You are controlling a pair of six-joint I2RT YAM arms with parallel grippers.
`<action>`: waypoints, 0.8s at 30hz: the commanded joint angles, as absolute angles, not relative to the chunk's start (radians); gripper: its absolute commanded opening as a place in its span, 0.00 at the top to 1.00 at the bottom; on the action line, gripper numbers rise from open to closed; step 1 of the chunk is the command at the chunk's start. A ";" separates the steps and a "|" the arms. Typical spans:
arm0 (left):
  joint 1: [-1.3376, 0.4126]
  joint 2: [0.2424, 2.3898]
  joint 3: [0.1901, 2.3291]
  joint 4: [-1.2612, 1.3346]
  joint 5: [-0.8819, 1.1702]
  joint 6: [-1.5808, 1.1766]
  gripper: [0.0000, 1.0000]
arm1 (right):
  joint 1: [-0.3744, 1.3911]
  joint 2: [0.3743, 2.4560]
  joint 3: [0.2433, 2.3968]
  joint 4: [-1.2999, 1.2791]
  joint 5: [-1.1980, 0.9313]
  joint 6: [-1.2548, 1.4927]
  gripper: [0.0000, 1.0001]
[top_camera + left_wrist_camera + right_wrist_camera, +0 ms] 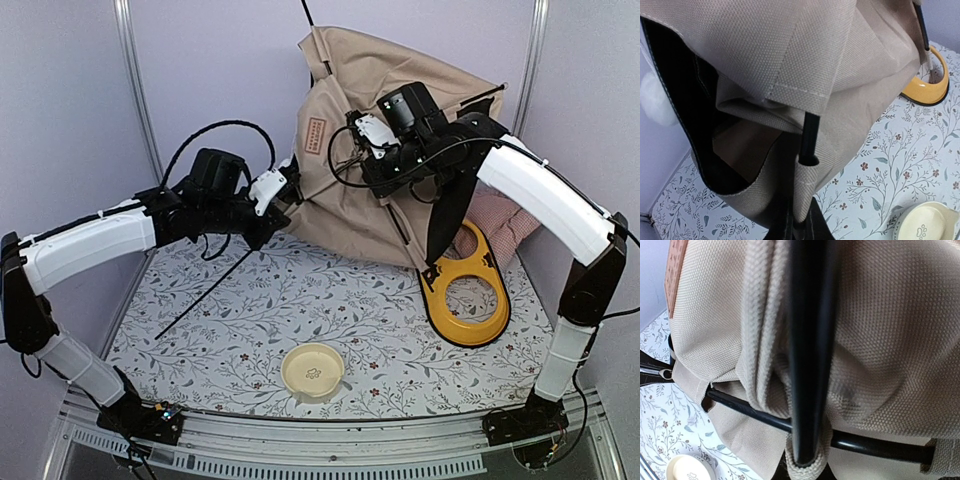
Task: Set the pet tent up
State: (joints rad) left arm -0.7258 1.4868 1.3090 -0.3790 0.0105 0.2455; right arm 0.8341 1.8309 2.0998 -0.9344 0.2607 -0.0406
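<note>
The counter [250,310] fills the lower half of the top view. The tent [345,215] is the biggest thing in view, a slumped tan shape that both grippers hold up off the counter at upper centre; it leans toward the back wall and is not yet a standing dome. The left arm [90,245] and right arm [545,195] reach in from either side.

Right of the tent lies the tray [470,300], with the cushion [505,222] behind it. A bowl [313,370] sits at lower centre. 1 tent pole [205,295] sticks out down and left from the tent at the left gripper.

The left fingers [820,227], at the bottom of the left wrist view, press together on the tent's lower hem, just under a pole end seated in its pocket. The right fingers are hidden in the right wrist view. They are pressed together, seemingly pinching fabric and a pole high on the tent's front.

The tent looks light. Its cloth is soft and floppy and will probably slide and bunch, so alone it gives no firm hold. The 2 crossing poles look thin, springy and slick. The best hold is likely at stitched hems, webbing loops or pole pockets, where cloth and pole lock together.
</note>
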 commanded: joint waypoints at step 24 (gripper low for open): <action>-0.644 1.466 1.296 0.304 -0.060 -0.120 1.00 | 0.908 1.597 1.863 -0.371 0.228 -0.019 0.06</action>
State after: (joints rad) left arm -0.6537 1.4544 1.2419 0.1276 -0.0628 -0.0433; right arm 0.8978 1.6947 1.9949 -0.5209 0.2737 -0.0414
